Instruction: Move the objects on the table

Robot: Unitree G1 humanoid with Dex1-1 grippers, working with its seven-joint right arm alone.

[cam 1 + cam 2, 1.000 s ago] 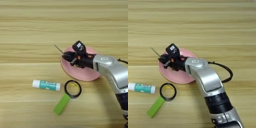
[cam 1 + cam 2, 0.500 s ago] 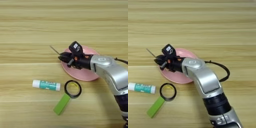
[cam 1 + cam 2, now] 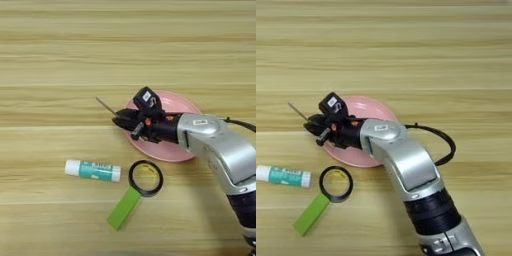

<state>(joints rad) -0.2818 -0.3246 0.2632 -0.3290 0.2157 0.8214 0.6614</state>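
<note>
My right gripper [image 3: 124,123] hovers at the left rim of a pink plate [image 3: 176,103], shut on the screwdriver. Only the thin metal shaft [image 3: 105,105] pokes out up and to the left of the black fingers, and the handle is hidden between them. The shaft [image 3: 297,111] also shows in the right eye view, ahead of the gripper [image 3: 315,125]. The white-and-teal glue stick [image 3: 93,170] lies flat on the wooden table [image 3: 60,60], below and left of the gripper and apart from it.
A roll of black tape with a green block touching it lies just below the plate, right of the glue stick. My silver forearm [image 3: 220,150] crosses the plate's right side, and a black cable [image 3: 443,145] loops beside it.
The gripper has carried the screwdriver a little leftwards, at the plate's left rim. Glue stick and roll of tape have not moved.
</note>
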